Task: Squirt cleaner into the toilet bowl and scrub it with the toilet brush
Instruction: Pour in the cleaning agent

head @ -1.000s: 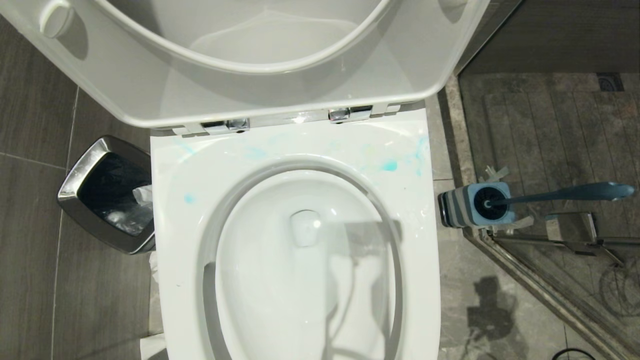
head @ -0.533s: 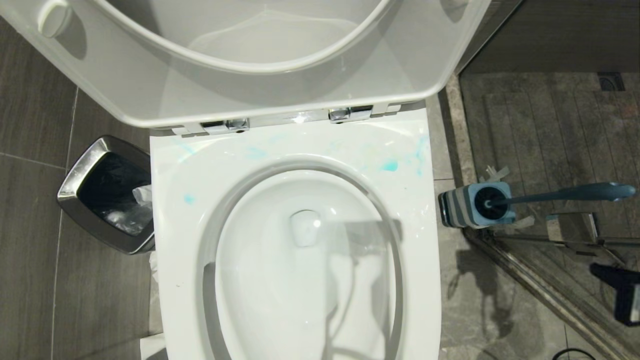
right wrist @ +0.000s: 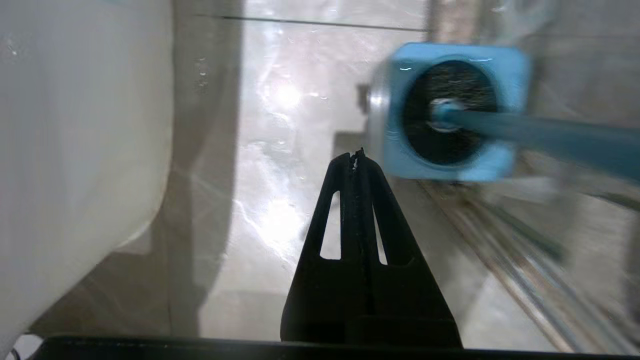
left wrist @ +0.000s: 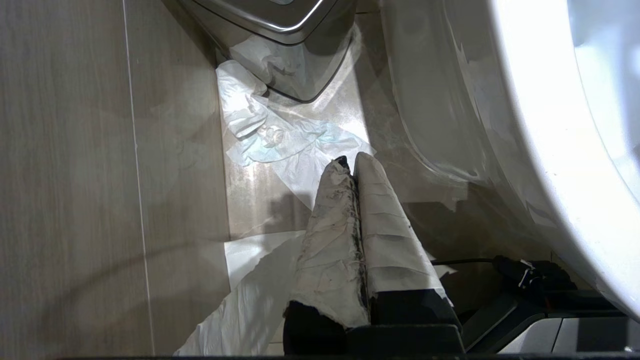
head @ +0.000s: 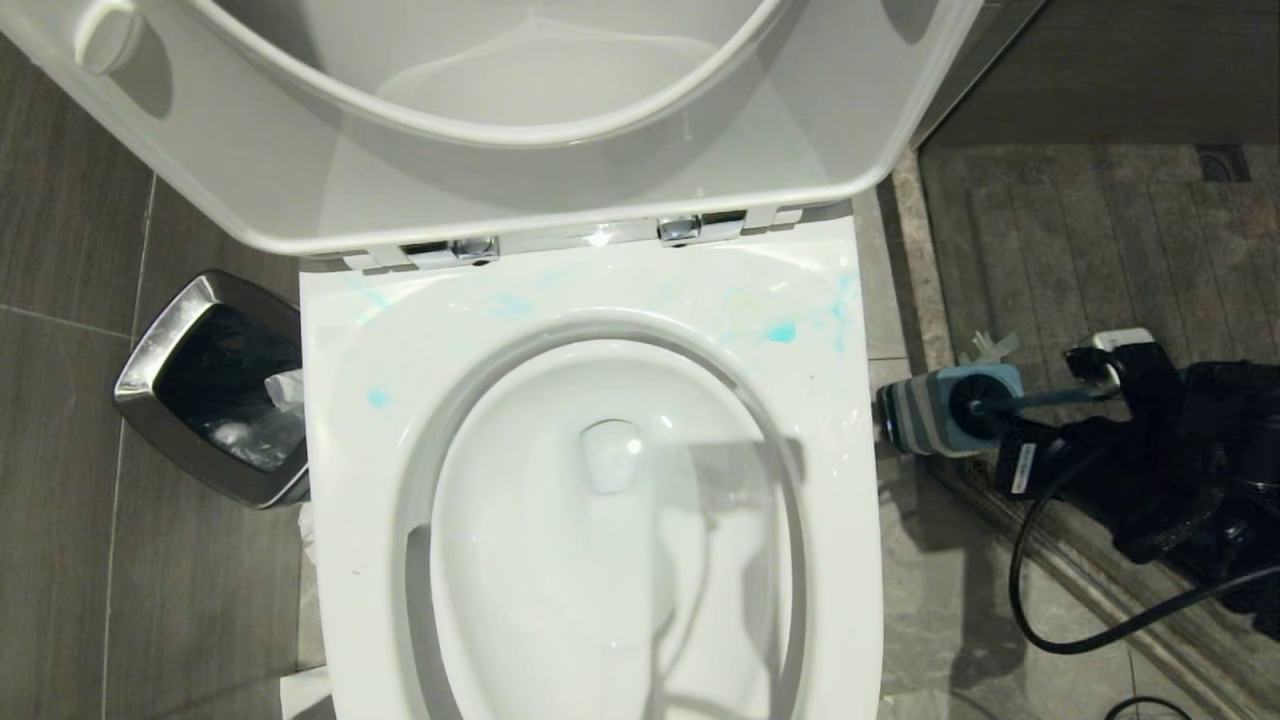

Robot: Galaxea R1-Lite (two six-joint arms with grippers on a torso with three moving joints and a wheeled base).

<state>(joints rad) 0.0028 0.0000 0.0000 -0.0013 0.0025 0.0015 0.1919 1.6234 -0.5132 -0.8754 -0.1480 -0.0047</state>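
While the seat and lid stand raised, the toilet bowl [head: 600,520] lies open in the middle of the floor, its white rim smeared with teal-blue patches [head: 779,330] near the hinges and a smaller spot on the robot's left side. The basin itself looks clean and white, with a shadow across it.

To the robot's right of the bowl, on the floor by the shower's metal threshold [head: 1090,590], sits the square grey-blue holder [head: 935,410], and the toilet brush [right wrist: 545,137] stands in it, its dark head down in the holder's round well and its slim teal handle leaning away from the toilet. The right arm, black and trailing a cable [head: 1040,590], reaches in over that handle in the head view and hides most of it. From the wrist, the right gripper [right wrist: 356,155] has its two black fingers pressed together, holding nothing, its tip just beside the holder and apart from the handle.

The left gripper [left wrist: 349,162] hangs low on the other side of the toilet, its wrapped fingers clenched on nothing, above crumpled white paper [left wrist: 270,135] on the tiles. Beyond it stands the steel-rimmed waste bin [head: 165,350], lined in black.

I see no cleaner bottle in any view.
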